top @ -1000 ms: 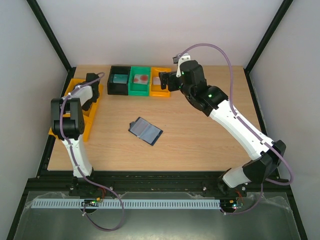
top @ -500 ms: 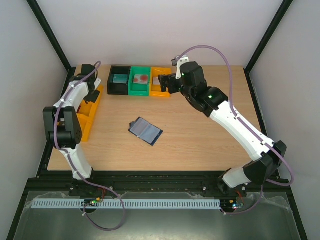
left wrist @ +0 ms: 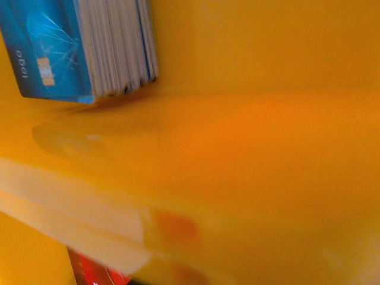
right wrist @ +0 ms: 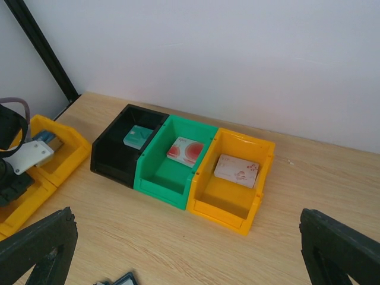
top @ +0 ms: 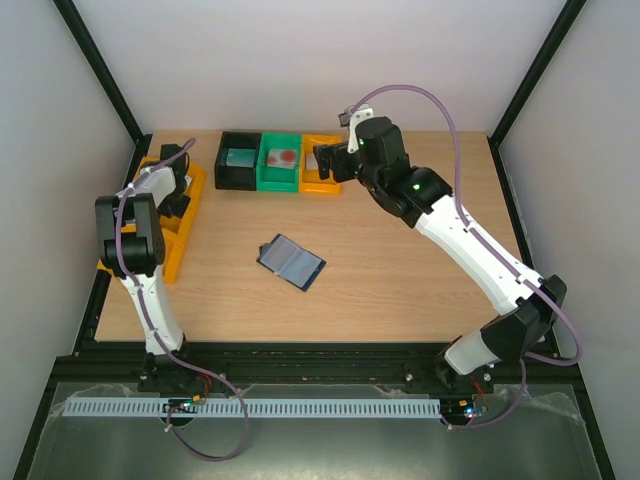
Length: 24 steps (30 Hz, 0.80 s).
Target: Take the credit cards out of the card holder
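The card holder [top: 291,262] lies open on the wooden table, dark navy with blue-grey pockets; whether it holds cards I cannot tell. Its corner [right wrist: 123,279] shows at the bottom of the right wrist view. My left gripper [top: 172,167] is down in the orange bin [top: 178,222] at the far left, shut; its fingers are hidden in the left wrist view. That view shows a stack of blue credit cards [left wrist: 71,50] on the orange floor. My right gripper [right wrist: 187,255] hangs open and empty in front of the yellow bin [right wrist: 252,205], its tip [top: 322,160] at the bins' right end.
Black [right wrist: 107,157], green [right wrist: 155,178] and yellow bins stand in a row at the back, holding a teal card [right wrist: 139,136], a red-white card [right wrist: 184,151] and a white card [right wrist: 237,170]. A red patch [left wrist: 95,274] shows at the left wrist view's bottom edge.
My left gripper has closed and shifted a little inside the orange bin. The right arm has barely moved and the card holder lies where it was.
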Each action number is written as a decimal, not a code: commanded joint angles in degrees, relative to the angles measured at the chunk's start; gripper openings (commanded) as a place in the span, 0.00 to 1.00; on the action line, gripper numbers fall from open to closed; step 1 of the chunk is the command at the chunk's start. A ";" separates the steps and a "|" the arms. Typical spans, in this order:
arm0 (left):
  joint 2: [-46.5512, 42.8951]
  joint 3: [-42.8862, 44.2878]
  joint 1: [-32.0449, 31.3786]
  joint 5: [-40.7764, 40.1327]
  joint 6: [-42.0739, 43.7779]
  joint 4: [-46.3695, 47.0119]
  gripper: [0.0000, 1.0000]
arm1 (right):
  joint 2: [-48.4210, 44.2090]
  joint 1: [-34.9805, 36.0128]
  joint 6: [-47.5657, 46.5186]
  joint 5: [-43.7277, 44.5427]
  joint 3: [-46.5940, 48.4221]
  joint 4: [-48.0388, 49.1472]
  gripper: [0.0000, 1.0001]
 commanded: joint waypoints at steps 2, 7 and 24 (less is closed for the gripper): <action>3.62 3.04 2.18 -4.33 -0.07 2.41 0.02 | 0.95 -0.16 -0.77 0.87 2.70 -1.91 0.99; 3.54 4.09 3.21 -4.93 -0.19 3.01 0.02 | 0.55 -0.11 -0.71 0.96 2.76 -2.16 0.99; -19.85 3.43 1.19 33.24 2.96 -9.92 0.57 | -0.01 0.08 13.73 -13.51 -8.22 -5.30 0.99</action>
